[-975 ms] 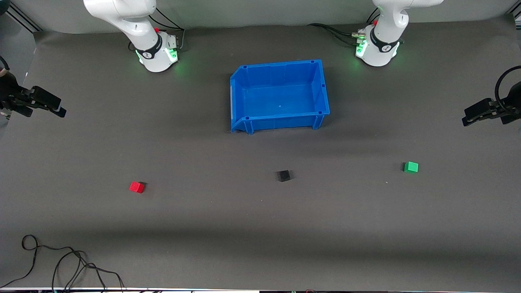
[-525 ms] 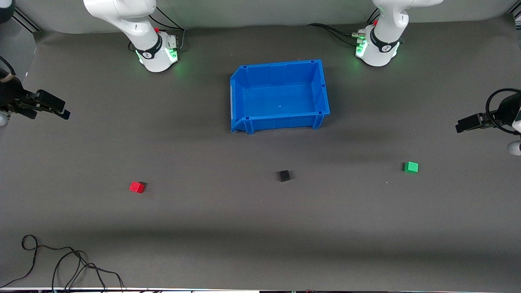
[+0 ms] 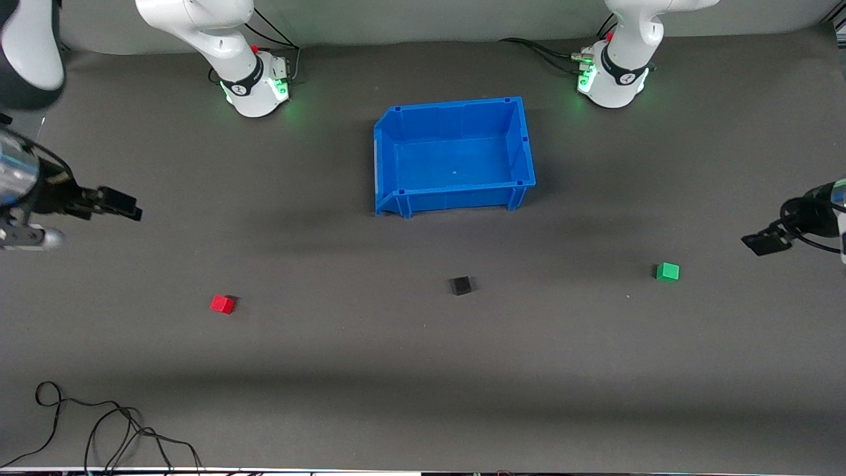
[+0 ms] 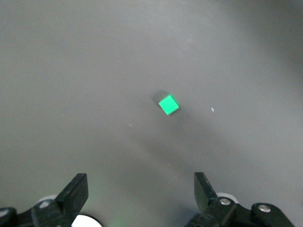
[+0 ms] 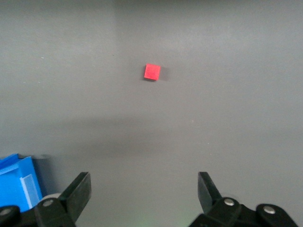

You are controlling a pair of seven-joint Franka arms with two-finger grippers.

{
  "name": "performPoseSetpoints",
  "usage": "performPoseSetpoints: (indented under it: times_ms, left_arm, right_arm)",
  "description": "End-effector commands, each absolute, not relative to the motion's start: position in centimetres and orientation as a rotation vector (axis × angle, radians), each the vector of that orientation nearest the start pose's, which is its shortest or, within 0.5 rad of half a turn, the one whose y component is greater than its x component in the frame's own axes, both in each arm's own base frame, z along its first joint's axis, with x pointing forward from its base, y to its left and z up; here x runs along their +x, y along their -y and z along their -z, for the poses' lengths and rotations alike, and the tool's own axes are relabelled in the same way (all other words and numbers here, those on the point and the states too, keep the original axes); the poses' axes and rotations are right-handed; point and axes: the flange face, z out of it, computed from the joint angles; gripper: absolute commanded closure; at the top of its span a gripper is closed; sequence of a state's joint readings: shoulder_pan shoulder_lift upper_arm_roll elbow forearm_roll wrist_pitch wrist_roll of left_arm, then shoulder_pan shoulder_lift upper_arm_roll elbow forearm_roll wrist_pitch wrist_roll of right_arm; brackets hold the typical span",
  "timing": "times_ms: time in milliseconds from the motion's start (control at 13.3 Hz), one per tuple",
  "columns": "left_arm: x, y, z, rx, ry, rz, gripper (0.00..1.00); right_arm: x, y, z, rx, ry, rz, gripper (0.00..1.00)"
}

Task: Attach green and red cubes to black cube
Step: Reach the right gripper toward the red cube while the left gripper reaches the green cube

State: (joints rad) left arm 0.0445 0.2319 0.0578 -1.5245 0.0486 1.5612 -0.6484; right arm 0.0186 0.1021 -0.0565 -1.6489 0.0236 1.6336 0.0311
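Note:
The black cube [image 3: 461, 285] sits on the grey table, nearer the front camera than the blue bin. The red cube [image 3: 223, 304] lies toward the right arm's end; it also shows in the right wrist view [image 5: 152, 72]. The green cube [image 3: 667, 272] lies toward the left arm's end; it also shows in the left wrist view [image 4: 168, 104]. My right gripper [image 3: 125, 203] is open and empty, up in the air over bare table beside the red cube. My left gripper [image 3: 760, 243] is open and empty over bare table beside the green cube.
An empty blue bin [image 3: 396, 198] stands mid-table between the two arm bases; its corner shows in the right wrist view [image 5: 16, 184]. A loose black cable [image 3: 99, 430] lies at the front edge toward the right arm's end.
Both grippers have moved inward and toward the front camera, the right one toward the red cube, the left one toward the green cube. The cubes have not moved.

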Motion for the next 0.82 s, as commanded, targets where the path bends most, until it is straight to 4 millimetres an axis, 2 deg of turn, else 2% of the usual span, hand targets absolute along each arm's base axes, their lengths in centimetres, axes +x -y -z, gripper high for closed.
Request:
performPoseSetpoints:
  times_ms: [0,75,225,300,375,450,600,750]
  left_arm:
    - [61.4,-8.1,-49.1,-2.609,1.45,-0.226,0.0]
    - [62.0,-8.6,-47.1,-2.514,1.57,-0.238,0.0]
    - [63.1,-8.2,-42.7,-2.429,1.598,-0.29,0.0]
    - [63.6,-8.5,-41.7,-2.379,1.675,-0.281,0.0]
    - [64.1,-8.9,-40.6,-2.364,1.734,-0.287,0.0]
    - [64.5,-10.4,-39.3,-2.348,1.865,-0.322,0.0]
    - [65.7,-10.4,-36.3,-2.262,2.013,-0.282,0.0]
    - [65.4,-10.6,-33.3,-2.234,2.065,-0.286,0.0]
  right_arm:
    - [61.1,2.7,-50.0,-3.132,-0.089,-0.192,0.0]
    - [61.9,4.2,-47.7,-3.131,-0.089,-0.237,0.0]
    - [63.2,5.6,-44.3,-3.088,-0.033,-0.296,0.0]
    - [63.7,6.9,-42.0,-3.065,-0.069,-0.337,0.0]
    - [64.2,7.7,-40.6,-3.059,-0.09,-0.352,0.0]
    - [65.5,7.8,-38.1,-3.067,-0.096,-0.355,0.0]
    - [67.3,8.1,-33.7,-3.08,-0.123,-0.334,0.0]
    - [68.0,7.6,-31.9,-3.049,-0.197,-0.3,0.0]
